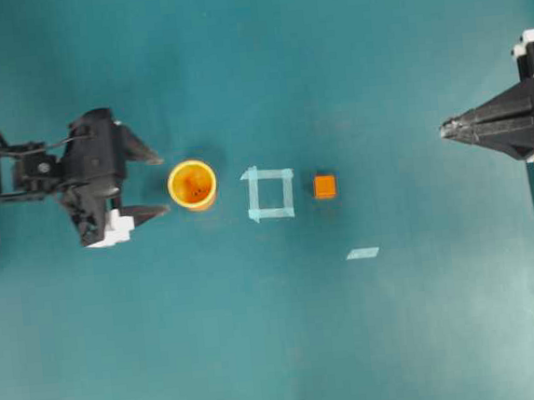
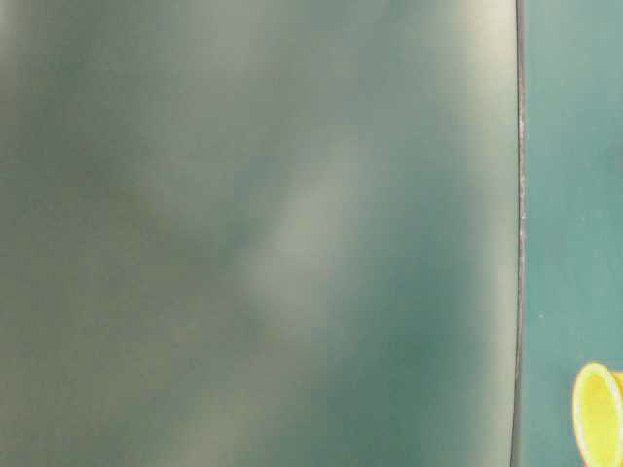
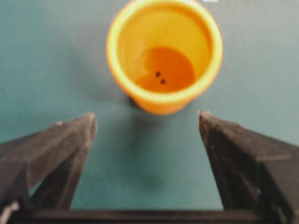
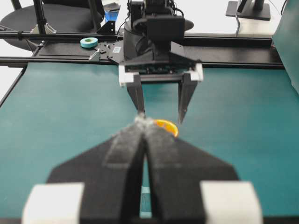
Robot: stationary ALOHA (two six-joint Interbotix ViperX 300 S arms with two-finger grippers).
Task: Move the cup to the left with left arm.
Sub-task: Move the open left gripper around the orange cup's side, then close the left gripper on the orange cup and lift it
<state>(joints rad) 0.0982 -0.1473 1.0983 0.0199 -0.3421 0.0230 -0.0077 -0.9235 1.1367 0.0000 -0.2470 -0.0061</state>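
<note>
**A robotics lab bench, not a home or shop**

You are looking at a lab test station. The work surface is a plain teal mat (image 1: 280,349) with little domestic on it, only a cup, a small orange cube, a square outlined in pale tape (image 1: 269,192) and a loose tape strip (image 1: 362,253), the sort of markers you lay down for repeatable trials. From the right wrist view you can see a black metal frame rail (image 4: 70,59) bordering the mat, a roll of teal tape (image 4: 88,42) resting on the mounting plate, and behind it a black stand base (image 4: 247,10) on a white desk. Two black robot arms face each other across the mat, bolted at its edges.
</note>
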